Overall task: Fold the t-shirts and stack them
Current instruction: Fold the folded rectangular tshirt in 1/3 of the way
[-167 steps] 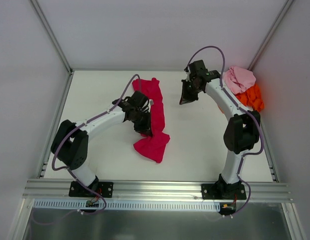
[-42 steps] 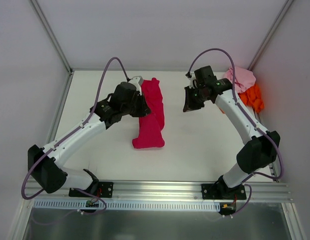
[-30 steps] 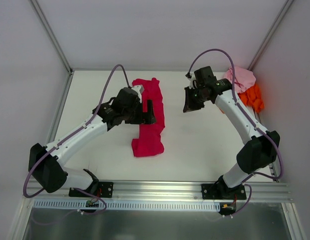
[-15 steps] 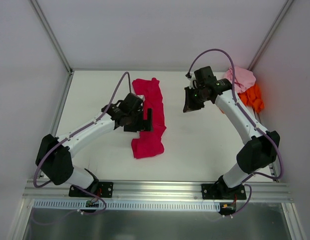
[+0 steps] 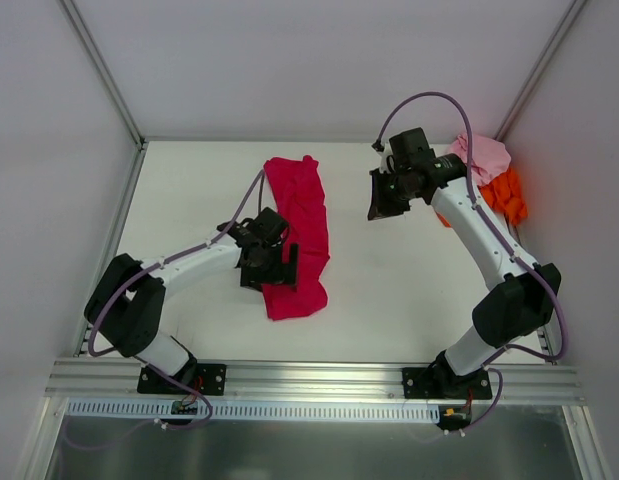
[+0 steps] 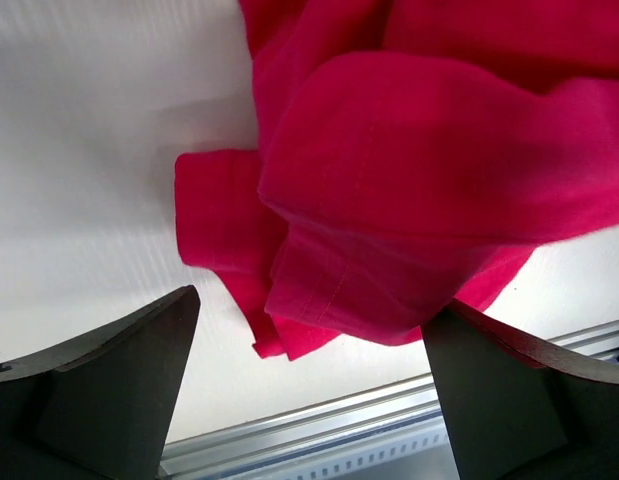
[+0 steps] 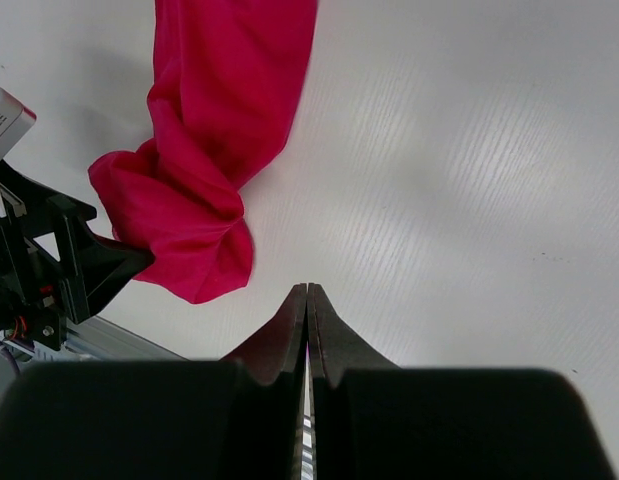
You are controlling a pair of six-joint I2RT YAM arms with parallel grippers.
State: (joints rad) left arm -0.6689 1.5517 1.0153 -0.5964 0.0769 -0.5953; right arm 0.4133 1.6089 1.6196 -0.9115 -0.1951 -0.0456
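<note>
White table (image 5: 409, 280), pale walls (image 5: 289, 60); crimson t-shirt (image 5: 304, 210) bunched; left jaws wide, right jaws pressed together

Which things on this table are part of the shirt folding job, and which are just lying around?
Job: crimson t-shirt, pale pink t-shirt, orange t-shirt.
Lying about: no loose extras seen; just the table and metal rail.
</note>
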